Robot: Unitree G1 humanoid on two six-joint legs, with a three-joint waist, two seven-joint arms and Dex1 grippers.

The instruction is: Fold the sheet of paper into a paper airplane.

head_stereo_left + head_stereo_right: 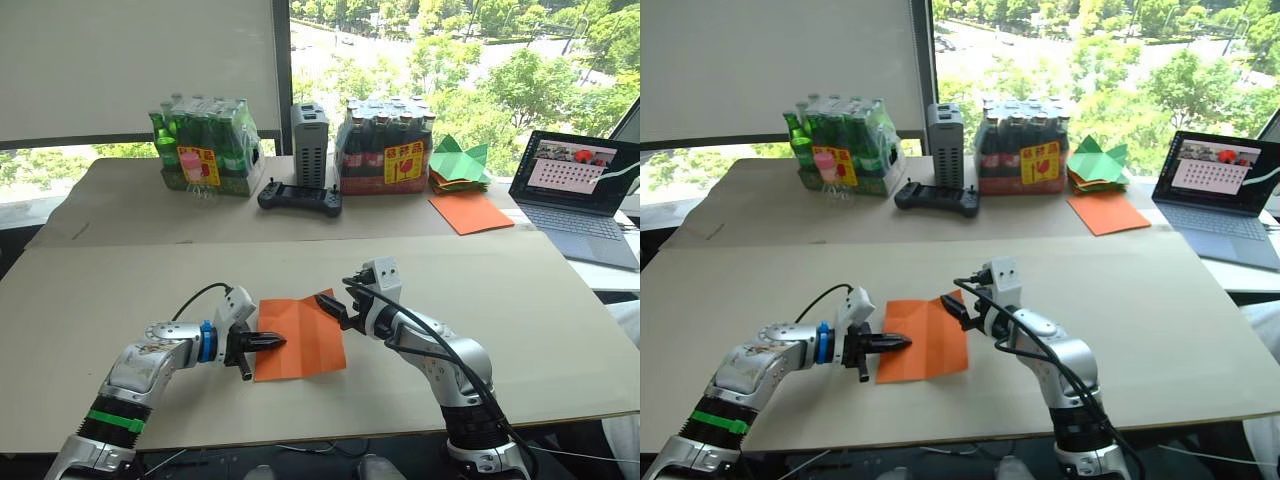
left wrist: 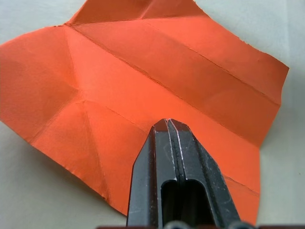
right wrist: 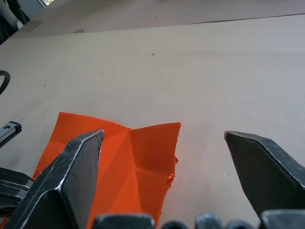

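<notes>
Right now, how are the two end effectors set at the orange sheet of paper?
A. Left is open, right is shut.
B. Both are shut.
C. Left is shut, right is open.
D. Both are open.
C. The left end effector has its fingers pressed together over the sheet of paper, while the right end effector stands wide apart at the sheet's edge.

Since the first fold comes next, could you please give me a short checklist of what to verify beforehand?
1. Paper lies flat on the table: ok, apart from raised creases.
2. Left end effector shut, tips over the paper's left half: ok.
3. Right end effector open, at the paper's far right corner: ok.
4. Left tips actually pressing the paper: cannot tell.
5. Paper intact: not ok, small tear on one edge.
</notes>
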